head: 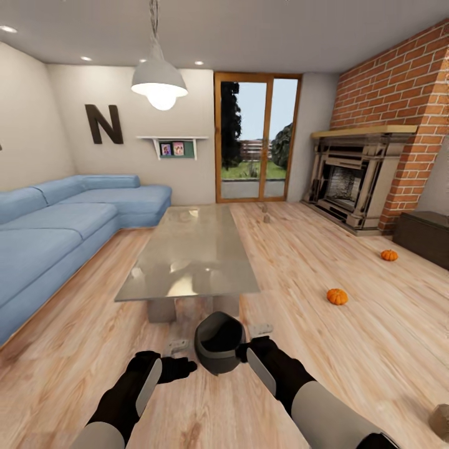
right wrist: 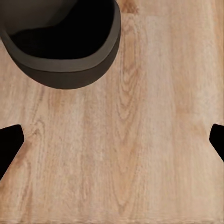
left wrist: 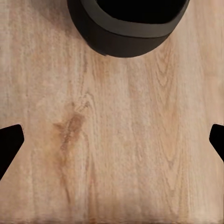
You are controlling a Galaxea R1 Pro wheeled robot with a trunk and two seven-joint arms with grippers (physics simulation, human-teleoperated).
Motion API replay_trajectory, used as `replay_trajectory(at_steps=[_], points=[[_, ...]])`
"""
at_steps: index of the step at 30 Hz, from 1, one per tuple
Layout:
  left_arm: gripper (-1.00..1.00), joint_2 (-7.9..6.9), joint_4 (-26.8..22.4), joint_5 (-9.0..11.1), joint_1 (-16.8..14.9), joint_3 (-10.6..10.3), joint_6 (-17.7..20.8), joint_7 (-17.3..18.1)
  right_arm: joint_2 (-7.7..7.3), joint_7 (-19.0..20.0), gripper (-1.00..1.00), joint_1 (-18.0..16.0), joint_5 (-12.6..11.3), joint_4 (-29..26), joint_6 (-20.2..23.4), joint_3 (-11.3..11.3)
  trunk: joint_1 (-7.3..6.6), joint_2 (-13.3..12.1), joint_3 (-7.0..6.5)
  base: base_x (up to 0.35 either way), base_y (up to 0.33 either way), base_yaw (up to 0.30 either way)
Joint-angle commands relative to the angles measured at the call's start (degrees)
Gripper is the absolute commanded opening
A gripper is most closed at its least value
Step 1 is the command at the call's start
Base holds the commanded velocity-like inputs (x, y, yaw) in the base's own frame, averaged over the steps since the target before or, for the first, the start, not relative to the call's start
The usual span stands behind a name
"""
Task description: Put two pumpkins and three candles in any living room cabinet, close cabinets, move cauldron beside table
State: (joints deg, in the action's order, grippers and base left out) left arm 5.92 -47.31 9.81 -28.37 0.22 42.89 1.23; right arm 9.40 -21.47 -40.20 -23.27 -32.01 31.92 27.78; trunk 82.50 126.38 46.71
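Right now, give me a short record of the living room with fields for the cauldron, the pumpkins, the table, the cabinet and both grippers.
cauldron: dark cauldron on the wood floor, at the near end of the coffee table, between the two grippers
pumpkins: nearer pumpkin and farther pumpkin, both on the floor to the right
table: glossy grey coffee table
cabinet: dark-brown cabinet at the right wall, beside the fireplace
left gripper: left gripper open, over bare floor
right gripper: right gripper open, over bare floor
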Motion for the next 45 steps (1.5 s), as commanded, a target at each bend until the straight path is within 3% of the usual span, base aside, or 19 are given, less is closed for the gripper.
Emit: replay_trajectory(at_steps=[1, 12, 16, 23, 27, 29, 33, 37, 41, 45], points=[[1.0, -0.01, -0.1, 0.2, 0.0, 0.1, 0.3, 0.0, -0.06, -0.5, 1.0, -0.1, -0.7, -0.1, 0.2, 0.3, -0.27, -0.4, -0.13, -0.319, 0.0, 0.0], [1.0, -0.59, 0.0, 0.1, 0.0, 0.3, 0.3, -0.1, -0.33, -0.6, 1.0, -0.1, -1.6, 0.1, 1.0, -0.8, -2.68, -4.8, -2.1, -0.246, 0.0, 0.0], [1.0, -1.53, 0.3, 0.1, 0.0, 2.9, 0.6, -0.2, -0.34, -0.5, 1.0, 0.3, -1.6, 0.3, 0.4, -1.2, -3.56, -6.4, -2.82, -0.113, 0.0, 0.0], [1.0, -1.91, 1.0, 0.2, 0.0, 4.8, 2.8, -6.8, -0.35, -0.5, 1.0, 1.2, -1.8, 1.0, -0.6, -1.2, -5.1, -9.2, -4.07, -0.016, 0.0, 0.0], [1.0, -2.22, 6.0, 0.3, 0.1, 5.5, 2.3, -8.2, -0.45, -0.8, 1.0, 4.2, -1.8, 1.4, -4.2, -1.3, -5.98, -10.8, -4.79, -0.001, 0.0, 0.0], [1.0, -2.67, 10.0, 0.2, 0.1, 7.9, -0.6, -8.4, -0.88, -0.9, 1.0, 5.2, -1.9, 4.1, -7.6, -1.3, -6.42, -11.6, -5.15, 0.0, 0.0, 0.0], [1.0, -4.56, 16.2, 0.1, 0.1, 10.0, -6.2, -8.5, -1.08, -0.9, 1.0, 5.6, -2.8, 10.6, -14.4, -1.5, -7.3, -13.2, -5.87, 0.0, 0.0, 0.0], [1.0, -7.08, 21.8, 0.0, 0.1, 10.6, -12.7, -8.6, -1.1, -0.9, 1.0, 5.7, -4.3, 15.6, -20.0, -1.7, -8.18, -14.8, -6.59, 0.0, 0.0, 0.0], [1.0, -7.78, 27.0, 0.0, 0.1, 10.6, -19.1, -10.4, -1.13, -0.9, 1.0, 5.7, -4.7, 17.9, -22.6, -1.8, -9.05, -16.4, -7.31, 0.0, 0.0, 0.0], [1.0, -7.89, 28.3, 0.1, 0.3, 10.5, -21.6, -15.0, -1.11, -0.9, 1.0, 5.7, -5.6, 20.3, -25.4, -1.8, -9.93, -18.0, -8.02, 0.0, 0.0, 0.0]])
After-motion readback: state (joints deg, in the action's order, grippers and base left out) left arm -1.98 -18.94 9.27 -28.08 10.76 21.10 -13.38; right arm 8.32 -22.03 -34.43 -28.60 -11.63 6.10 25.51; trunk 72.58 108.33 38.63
